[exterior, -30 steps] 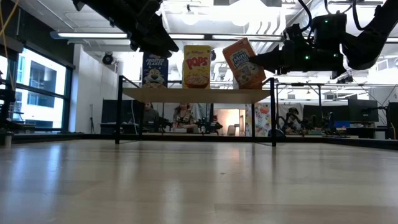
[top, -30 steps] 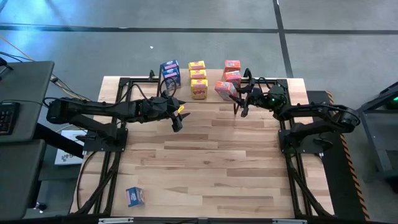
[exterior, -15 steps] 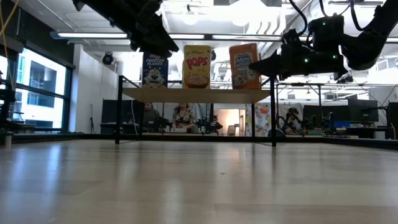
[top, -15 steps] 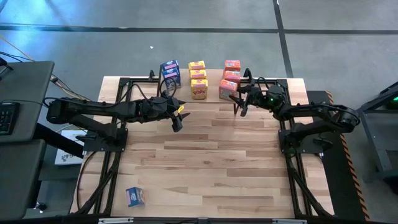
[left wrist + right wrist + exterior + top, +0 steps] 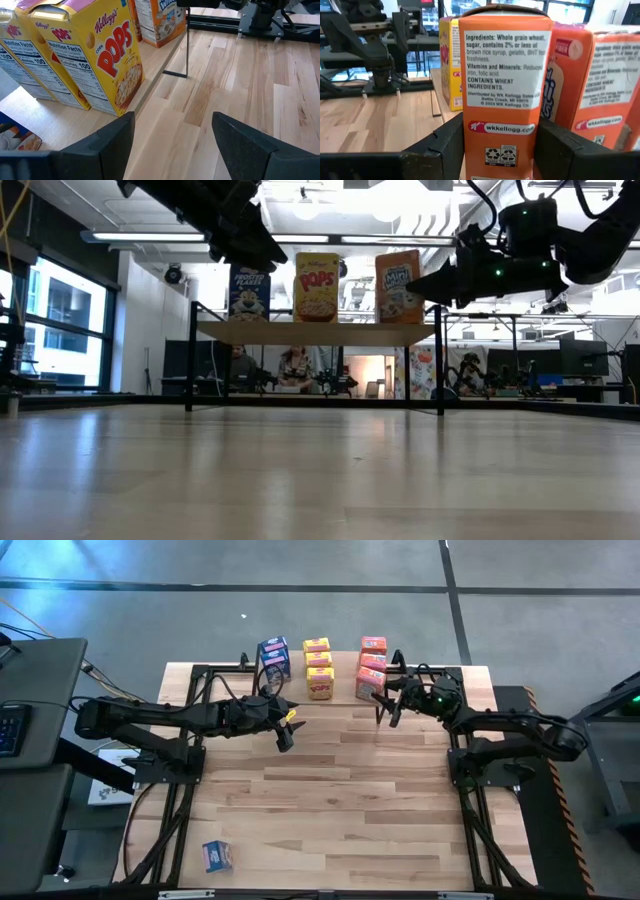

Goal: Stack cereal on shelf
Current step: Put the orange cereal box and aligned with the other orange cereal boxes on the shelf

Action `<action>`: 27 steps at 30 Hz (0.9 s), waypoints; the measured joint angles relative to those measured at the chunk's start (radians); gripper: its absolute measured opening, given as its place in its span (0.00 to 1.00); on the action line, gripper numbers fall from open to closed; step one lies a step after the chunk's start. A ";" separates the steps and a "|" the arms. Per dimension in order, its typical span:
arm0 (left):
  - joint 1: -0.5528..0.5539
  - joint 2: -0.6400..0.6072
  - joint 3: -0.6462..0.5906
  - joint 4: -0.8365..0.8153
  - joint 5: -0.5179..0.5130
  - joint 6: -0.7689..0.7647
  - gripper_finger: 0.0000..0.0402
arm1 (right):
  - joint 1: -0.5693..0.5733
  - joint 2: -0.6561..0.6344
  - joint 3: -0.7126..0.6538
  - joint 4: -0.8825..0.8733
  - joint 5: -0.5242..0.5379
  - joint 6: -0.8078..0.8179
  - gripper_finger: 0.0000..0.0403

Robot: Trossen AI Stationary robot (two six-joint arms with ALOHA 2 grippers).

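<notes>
The shelf point(image 5: 315, 332) stands at the table's far edge and carries rows of cereal boxes: blue point(image 5: 273, 655), yellow point(image 5: 319, 668) and orange point(image 5: 373, 653). The front orange box point(image 5: 502, 95) stands upright on the shelf top, between the fingers of my right gripper point(image 5: 383, 703), which is slightly open and points level at it from the right. My left gripper point(image 5: 287, 735) hangs open in front of the shelf, near the yellow boxes point(image 5: 100, 60), with nothing between its fingers. One more blue box point(image 5: 217, 855) lies on the table near its front left corner. My right gripper's fingers point(image 5: 445, 145) stand close along the two side faces of the front orange box point(image 5: 470, 125), coming level from the table's right. Whether they touch it, I cannot tell. The box stands upright with its base on the shelf top.
Black frame rails point(image 5: 215, 670) run along the table's edges, and both arm bases stand at its sides. Bare wooden table top point(image 5: 340, 800) stretches in front of the shelf. A desk with a keyboard point(image 5: 15, 725) stands beyond the left edge.
The front orange box, tilted in my right gripper a second ago, now stands upright on the shelf at the front of the orange row. My right gripper has tipped up to level.
</notes>
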 joint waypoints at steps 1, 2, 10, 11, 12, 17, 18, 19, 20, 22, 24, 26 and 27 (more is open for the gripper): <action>0.000 0.000 0.000 0.000 0.000 0.000 0.64 | 0.000 -0.004 0.000 -0.008 0.000 0.000 0.47; 0.000 0.000 0.000 0.000 0.000 0.000 0.64 | 0.000 -0.005 0.000 -0.008 0.000 0.000 0.47; 0.000 0.000 0.000 0.000 0.000 0.000 0.64 | 0.000 -0.005 0.000 -0.009 0.050 0.024 0.56; 0.000 0.000 0.000 0.000 0.000 0.000 0.64 | 0.000 -0.005 0.000 -0.009 0.053 0.024 0.58; 0.000 0.000 0.000 0.000 0.000 0.000 0.64 | 0.000 -0.006 0.000 -0.009 0.058 0.024 0.59; 0.000 0.000 0.000 0.000 0.000 0.000 0.64 | 0.000 -0.030 0.000 -0.057 0.066 0.027 0.63; 0.000 0.000 0.000 0.000 0.000 0.000 0.64 | 0.000 -0.040 0.000 -0.074 0.071 0.027 0.63; 0.000 0.000 0.000 0.000 0.000 0.000 0.64 | 0.000 -0.050 0.000 -0.093 0.075 0.028 0.63; 0.000 0.000 0.000 0.000 0.000 0.000 0.64 | 0.000 -0.060 0.000 -0.110 0.080 0.035 0.63; 0.000 0.000 0.000 0.000 0.000 0.000 0.64 | 0.002 -0.083 0.000 -0.136 0.093 0.035 0.63; 0.000 0.000 0.000 0.000 0.000 0.000 0.64 | 0.011 -0.098 0.000 -0.137 0.117 0.035 0.63; 0.000 0.000 0.000 0.000 0.000 0.000 0.64 | 0.020 -0.109 0.000 -0.147 0.142 0.035 0.63; 0.000 0.000 0.000 0.000 0.000 0.000 0.64 | 0.022 -0.115 0.000 -0.153 0.153 0.035 0.63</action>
